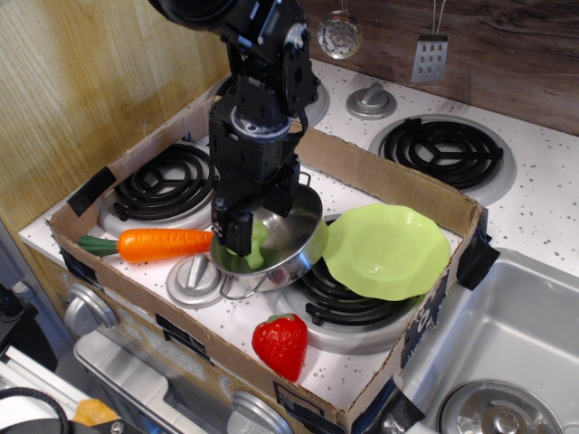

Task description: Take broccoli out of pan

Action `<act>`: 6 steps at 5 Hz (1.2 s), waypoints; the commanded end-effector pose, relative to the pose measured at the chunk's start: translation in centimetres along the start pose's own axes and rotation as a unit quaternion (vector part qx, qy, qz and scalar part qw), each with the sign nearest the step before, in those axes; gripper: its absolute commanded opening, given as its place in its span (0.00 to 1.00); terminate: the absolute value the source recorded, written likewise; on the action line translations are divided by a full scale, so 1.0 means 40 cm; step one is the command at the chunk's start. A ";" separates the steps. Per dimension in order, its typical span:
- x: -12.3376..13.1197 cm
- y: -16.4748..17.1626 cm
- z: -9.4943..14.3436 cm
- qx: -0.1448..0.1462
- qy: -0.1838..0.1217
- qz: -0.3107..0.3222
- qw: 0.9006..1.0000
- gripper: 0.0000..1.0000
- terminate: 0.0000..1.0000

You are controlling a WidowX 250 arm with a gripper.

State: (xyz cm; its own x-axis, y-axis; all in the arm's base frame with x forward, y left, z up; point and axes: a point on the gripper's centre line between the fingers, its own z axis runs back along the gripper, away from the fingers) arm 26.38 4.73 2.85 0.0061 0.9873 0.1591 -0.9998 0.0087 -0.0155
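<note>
The shiny steel pan (pixel 306 237) sits tilted on the front burner inside the cardboard box. The small pale green broccoli (pixel 257 247) lies in its left part, mostly hidden behind my black front finger (pixel 236 230). My gripper (pixel 258 220) is lowered into the pan, with its fingers standing on either side of the broccoli and still apart. Whether the pads touch the broccoli cannot be told.
An orange carrot (pixel 163 244) lies left of the pan, a grey stove knob in front of it. A lime-green plate (pixel 389 250) leans at the pan's right. A red strawberry (pixel 280 344) is near the box's front wall (pixel 213 354). A sink (pixel 520 330) is at the right.
</note>
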 end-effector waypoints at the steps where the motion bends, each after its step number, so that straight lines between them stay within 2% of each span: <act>1: -0.013 0.004 -0.010 -0.014 0.006 0.018 1.000 1.00 0.00; 2: -0.009 -0.007 -0.022 -0.022 0.007 0.019 1.000 1.00 0.00; 3: -0.002 -0.010 -0.041 -0.039 -0.009 0.019 0.999 1.00 0.00; 4: 0.013 -0.001 -0.050 -0.058 -0.040 0.003 0.998 1.00 0.00; 5: 0.022 0.006 -0.040 -0.054 -0.053 0.001 0.997 0.00 0.00; 6: 0.032 0.010 -0.013 -0.050 -0.071 0.000 0.996 0.00 0.00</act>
State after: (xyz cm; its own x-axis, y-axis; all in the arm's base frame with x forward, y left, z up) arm 25.45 6.43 1.31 0.0173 0.9572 0.2890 -0.9976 0.0357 -0.0586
